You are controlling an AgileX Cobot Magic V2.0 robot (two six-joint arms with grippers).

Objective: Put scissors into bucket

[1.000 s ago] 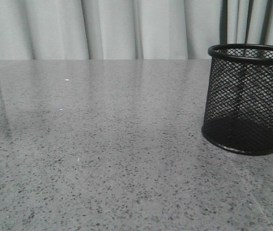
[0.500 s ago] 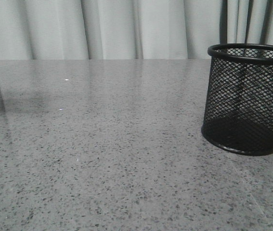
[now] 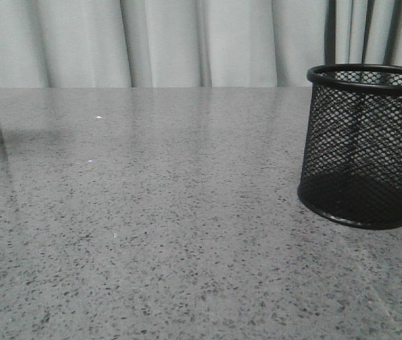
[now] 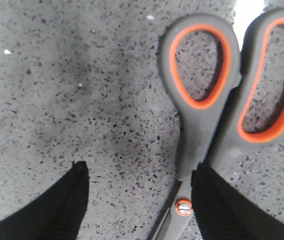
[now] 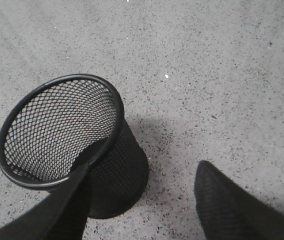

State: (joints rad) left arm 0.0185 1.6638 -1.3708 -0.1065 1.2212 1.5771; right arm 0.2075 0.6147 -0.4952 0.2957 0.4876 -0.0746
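Scissors [image 4: 202, 130] lie flat on the counter [image 3: 186, 234] at far left; bucket [image 3: 364, 145] stands right. Both jaws released, left straddling the pivot: centre there, then clench squarely

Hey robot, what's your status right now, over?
Left end effector open, straddling the scissors flat on the table. Right end effector open, empty, beside the bucket. Bucket upright, nothing visible inside. Nothing seen in the way.

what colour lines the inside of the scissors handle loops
Orange, set in dark grey handles. The scissors show best in the left wrist view.
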